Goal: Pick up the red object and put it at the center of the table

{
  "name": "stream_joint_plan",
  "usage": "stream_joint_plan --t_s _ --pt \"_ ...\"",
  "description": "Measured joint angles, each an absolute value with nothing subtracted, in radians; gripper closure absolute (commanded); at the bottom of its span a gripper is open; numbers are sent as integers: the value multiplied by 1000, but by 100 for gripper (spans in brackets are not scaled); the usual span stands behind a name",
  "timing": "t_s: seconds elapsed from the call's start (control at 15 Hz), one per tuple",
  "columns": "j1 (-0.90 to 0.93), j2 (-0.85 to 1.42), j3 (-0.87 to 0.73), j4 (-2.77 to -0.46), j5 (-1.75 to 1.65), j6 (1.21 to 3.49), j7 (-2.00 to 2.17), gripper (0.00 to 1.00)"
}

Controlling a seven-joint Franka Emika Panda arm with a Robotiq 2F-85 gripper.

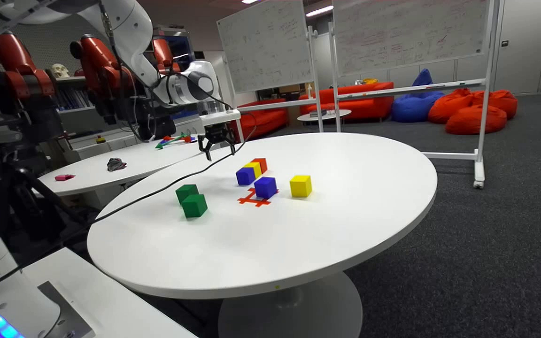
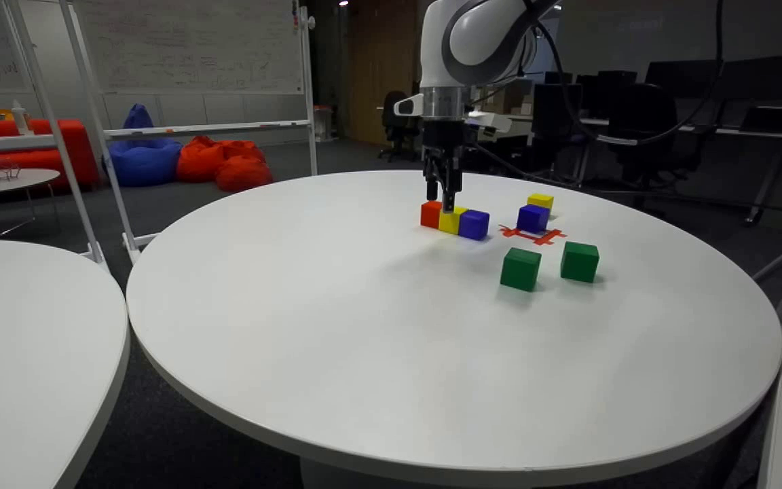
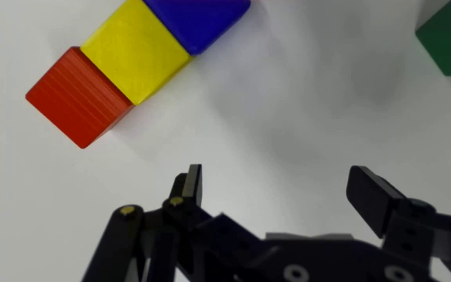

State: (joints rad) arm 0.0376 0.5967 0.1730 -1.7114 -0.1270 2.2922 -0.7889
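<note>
Red block (image 3: 78, 98) on the counter (image 2: 337, 326), end of a row, touching a yellow block (image 3: 135, 53). Pincer (image 3: 276, 178) raised above the counter, fingers (image 3: 370, 197) spread wide. In wrist view, red block lies outside the gap, up and left of both fingertips.

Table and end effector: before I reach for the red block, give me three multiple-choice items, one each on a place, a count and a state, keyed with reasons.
1. Where is the red block?
A. Stacked on another block
B. Alone, touching no block
C. Against a yellow block

2. How many green blocks are on the table?
A. Two
B. Three
C. Four

3. How is the end effector?
A. Shut, empty
B. Open, empty
C. Shut on the red block

1 C: in the wrist view their sides meet.
2 A: both exterior views show two.
3 B: the wrist view shows its jaws wide apart, nothing between them.
</note>
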Motion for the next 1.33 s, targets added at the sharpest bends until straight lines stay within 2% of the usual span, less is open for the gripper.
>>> stream_joint_plan --t_s 0.67,0.93,1.33 --pt "33 597 160 -1716 -115 2298 -780 0" --pt "35 597 142 -1712 -103 2310 -654 0" --pt "19 597 151 -1730 22 2456 -474 0"
